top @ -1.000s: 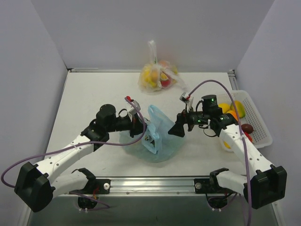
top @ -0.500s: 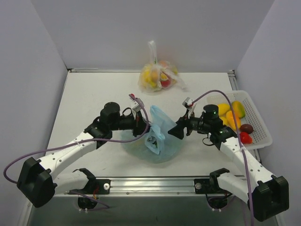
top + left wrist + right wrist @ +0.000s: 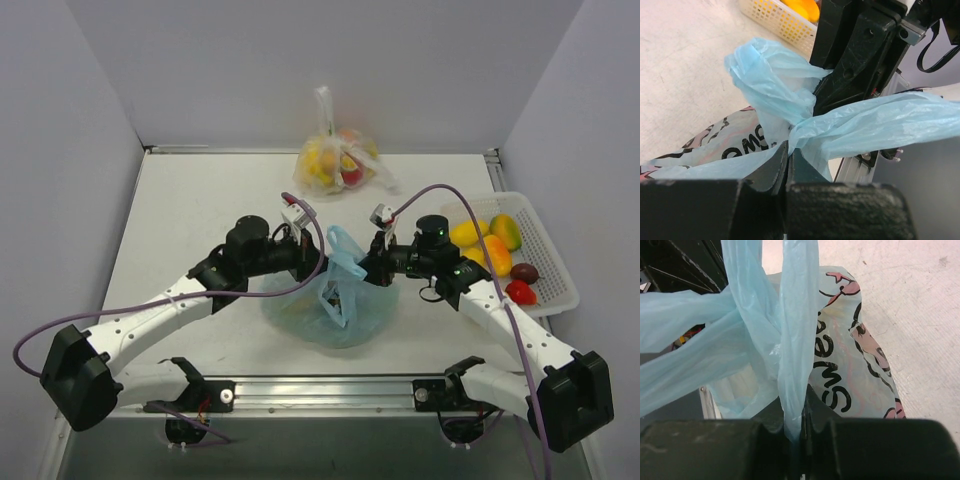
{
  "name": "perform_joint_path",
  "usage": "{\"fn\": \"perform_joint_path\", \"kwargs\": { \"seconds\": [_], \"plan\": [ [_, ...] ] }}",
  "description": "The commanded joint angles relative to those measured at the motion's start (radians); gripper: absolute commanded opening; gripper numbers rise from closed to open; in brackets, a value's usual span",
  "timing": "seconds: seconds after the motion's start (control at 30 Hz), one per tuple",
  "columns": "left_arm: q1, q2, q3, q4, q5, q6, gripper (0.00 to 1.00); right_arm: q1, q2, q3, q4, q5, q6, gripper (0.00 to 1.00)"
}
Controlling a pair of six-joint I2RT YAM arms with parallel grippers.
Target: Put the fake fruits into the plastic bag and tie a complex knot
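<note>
Light-blue plastic bag (image 3: 335, 305) sits mid-way across the table (image 3: 190, 210) between the two arms in the top view. Its body bulges; contents can't be made out. The left gripper (image 3: 318, 258) is at the bag's upper left, the right gripper (image 3: 368, 268) at its upper right, both meeting the bunched handles (image 3: 345, 262). Finger state isn't readable from up here. Loose fake fruits (image 3: 492, 243) (yellow, orange, brown, red) lie in the white basket (image 3: 555, 290) at the right edge. A clear bag (image 3: 335, 165) of fruit sits at the back, well apart.

Left wrist: fingers are pressed together on a strip of blue film at the bottom of the frame. Just past them the two handles wrap round each other in a loose knot (image 3: 799, 131), not tight. One end bulges up-left, the other runs out right. The right gripper's black body is directly behind the knot. Pink-and-black print shows lower left.

Right wrist: fingers are clamped on a blue strip that runs straight up into the crossing. The printed bag wall is to the right, resting on the table.
</note>
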Motion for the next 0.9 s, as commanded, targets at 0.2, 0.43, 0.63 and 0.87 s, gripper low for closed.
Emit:
{"fn": "perform_joint_path", "kwargs": {
  "seconds": [0.2,0.43,0.63,0.87],
  "plan": [
    [-0.059,0.024,-0.006,0.091,-0.074,-0.047,0.00,0.036,0.046,0.062,0.017,-0.024,0.048,0.00],
    [-0.071,-0.007,0.044,0.019,-0.020,-0.084,0.00,0.041,0.065,0.085,-0.008,0.085,0.078,0.00],
    [-0.083,-0.094,-0.003,0.006,0.024,-0.047,0.00,0.027,0.070,0.088,-0.031,0.119,0.084,0.00],
    [-0.108,0.042,0.030,0.141,0.003,-0.068,0.00,0.041,0.073,0.094,0.003,-0.011,0.098,0.00]
  ]
}}
